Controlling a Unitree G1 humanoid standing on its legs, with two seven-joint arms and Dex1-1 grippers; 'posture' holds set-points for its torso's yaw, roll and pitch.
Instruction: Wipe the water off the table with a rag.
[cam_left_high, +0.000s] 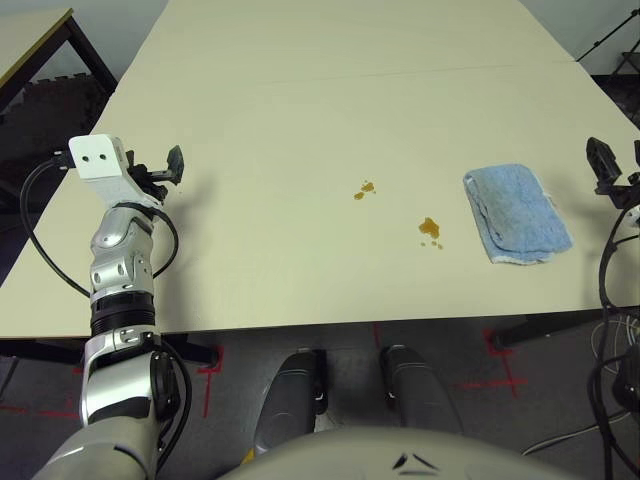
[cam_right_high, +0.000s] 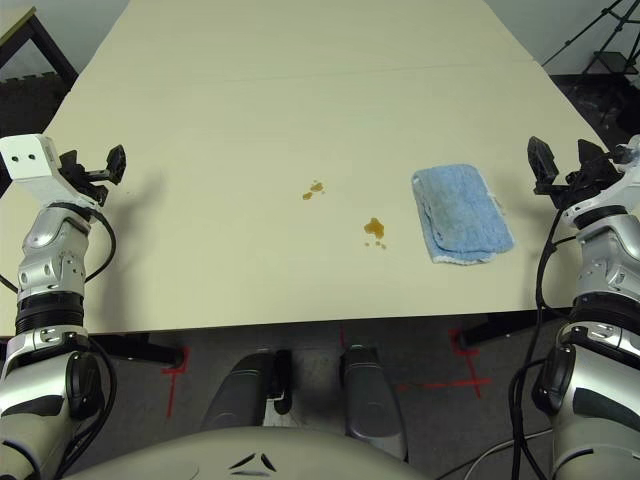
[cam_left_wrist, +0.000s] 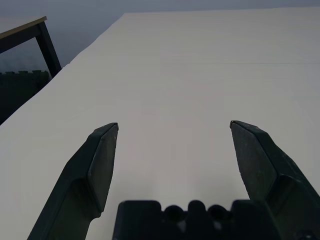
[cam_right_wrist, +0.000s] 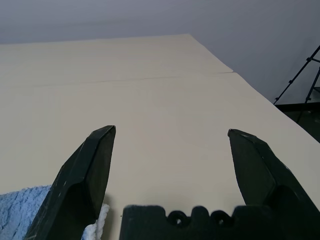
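Two grippers, left (cam_left_wrist: 174, 125) and right (cam_right_wrist: 171, 131), we hold wide apart and empty above the table (cam_left_high: 300, 100); rag (cam_left_high: 516, 213) lies beside the water (cam_left_high: 430, 229).

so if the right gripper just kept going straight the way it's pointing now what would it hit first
Nothing, as far as the pictures show. The open right gripper points over bare table toward its far edge. The rag lies off to its side, outside that line, though depth is hard to judge.

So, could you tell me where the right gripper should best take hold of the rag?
Probably the rag's right edge, coming down from above: it lies flat and folded, and that side is nearest the open right gripper, leaving the spills clear.
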